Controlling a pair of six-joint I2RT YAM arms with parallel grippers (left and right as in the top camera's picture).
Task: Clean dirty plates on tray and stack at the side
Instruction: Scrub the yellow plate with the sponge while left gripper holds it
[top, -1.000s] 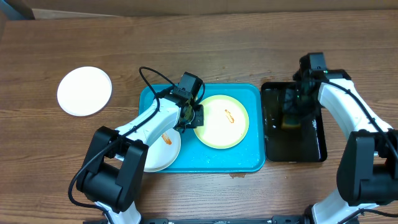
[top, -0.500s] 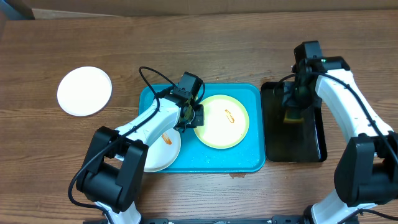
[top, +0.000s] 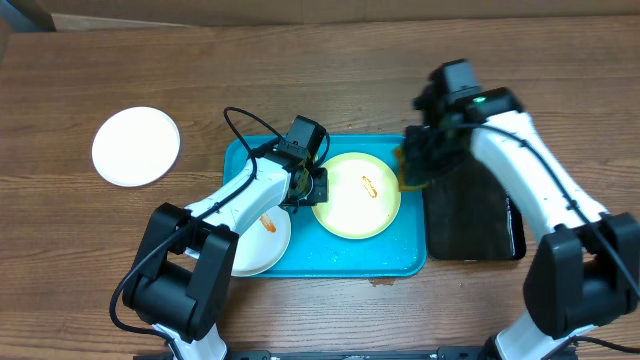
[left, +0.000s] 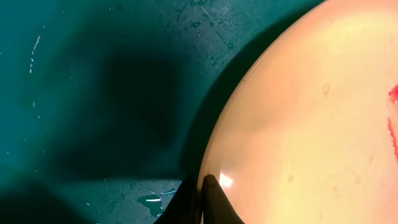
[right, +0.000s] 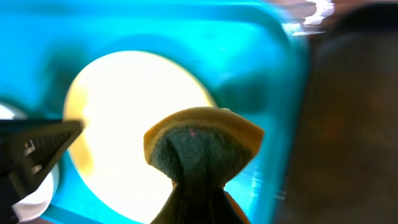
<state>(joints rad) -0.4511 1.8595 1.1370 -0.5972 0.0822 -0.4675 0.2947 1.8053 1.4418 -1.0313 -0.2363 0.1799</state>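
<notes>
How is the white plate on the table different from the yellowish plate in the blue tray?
The white plate sits alone on the table and looks clean; the yellow-green plate lies in the tray with an orange smear. The left gripper pinches the yellow-green plate's rim; nothing touches the white plate. Both are round and shallow.

Left hand (top: 318, 190) pinched closed, low; right hand (top: 413, 173) clenched, aloft.

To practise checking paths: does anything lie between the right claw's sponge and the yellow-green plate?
Nothing visible does. The sponge in the right claw hangs by the tray's right rim, beside the yellow-green plate. The left claw grips the plate's opposite rim, clear of that path.
</notes>
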